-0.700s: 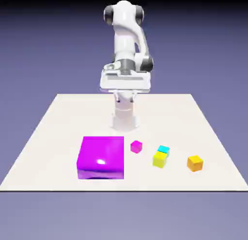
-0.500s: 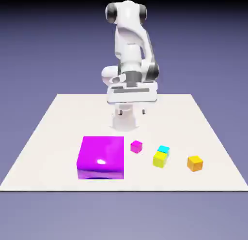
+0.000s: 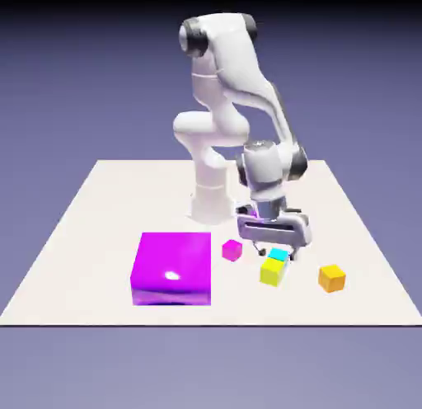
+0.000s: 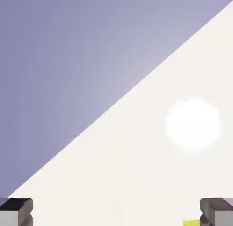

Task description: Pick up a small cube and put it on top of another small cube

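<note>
From the exterior view, the arm bends down low over the white counter [image 3: 99,201], and its gripper [image 3: 274,249] hangs just above the cluster of small cubes, fingers spread wide and holding nothing. The small orange cube [image 3: 332,277] sits alone toward the exterior view's right, apart from the gripper and clear on all sides. The small cyan cube [image 3: 278,255] stands directly behind the yellow cube [image 3: 273,270], the two touching or nearly so. The small magenta cube [image 3: 232,250] lies to their left, and the big magenta block [image 3: 172,267] beyond that.

The orange cube looks rigid, flat-faced and light, so I'd expect it neither to crush nor to sag. Its smooth sides might slip under an off-centre pinch, so two opposite vertical faces, taken square and near mid-height, seem the place to hold. With open space all round it, either pair of faces is reachable.

In the hand view, the camera looks across bare counter [image 4: 150,175] to its edge and the violet backdrop. Both grey fingertips [image 4: 16,210] sit at opposite bottom corners, well apart, with nothing between them. A yellow sliver [image 4: 191,223] peeks in beside the right tip. The orange cube isn't visible here.
</note>
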